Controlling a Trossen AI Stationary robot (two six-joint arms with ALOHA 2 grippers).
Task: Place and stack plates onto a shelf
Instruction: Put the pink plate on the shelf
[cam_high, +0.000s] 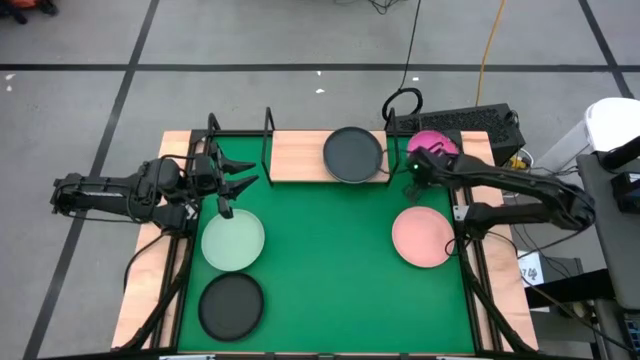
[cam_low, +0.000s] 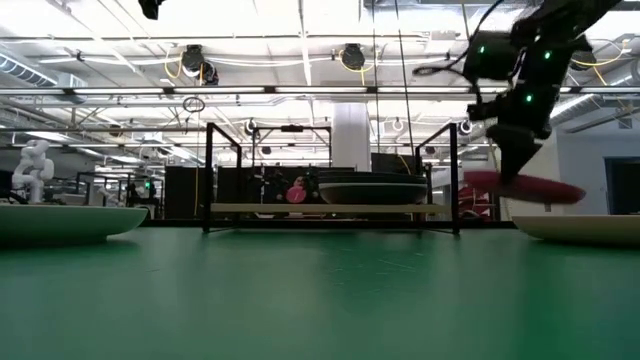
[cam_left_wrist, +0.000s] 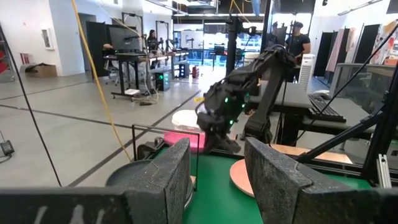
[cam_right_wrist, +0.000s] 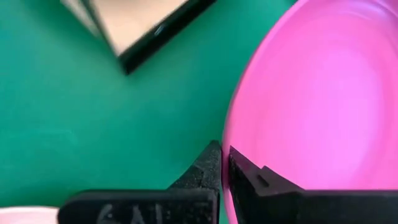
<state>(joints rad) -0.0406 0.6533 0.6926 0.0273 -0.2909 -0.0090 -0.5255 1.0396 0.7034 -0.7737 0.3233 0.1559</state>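
Observation:
A dark grey plate (cam_high: 353, 155) lies on the right half of the light-wood shelf (cam_high: 298, 157), also seen in the low view as the plate (cam_low: 370, 188) on the shelf (cam_low: 330, 208). My right gripper (cam_high: 415, 166) is shut on the magenta plate (cam_high: 434, 144), just right of the shelf's right end. The light pink plate (cam_high: 422, 237), a mint-green plate (cam_high: 233, 242) and another dark grey plate (cam_high: 231, 305) lie flat on the green mat. My left gripper (cam_high: 238, 186) is open above the mat's far left part, near the mint plate, pointing toward the table's right. My right gripper pinches the magenta plate's rim (cam_right_wrist: 231, 146) between its two fingers, on the plate's side nearest the shelf. The fingers (cam_low: 512, 160) come at it from above, pointing down. The plate (cam_low: 525, 187) is lifted clear of the table and hangs nearly level.
Black rod uprights (cam_low: 208, 175) stand at the shelf's ends. The shelf's left half is bare wood. A keyboard (cam_high: 470, 122) and cables lie beyond the table's far right corner. Black rails run along the mat's (cam_high: 330, 260) left and right sides.

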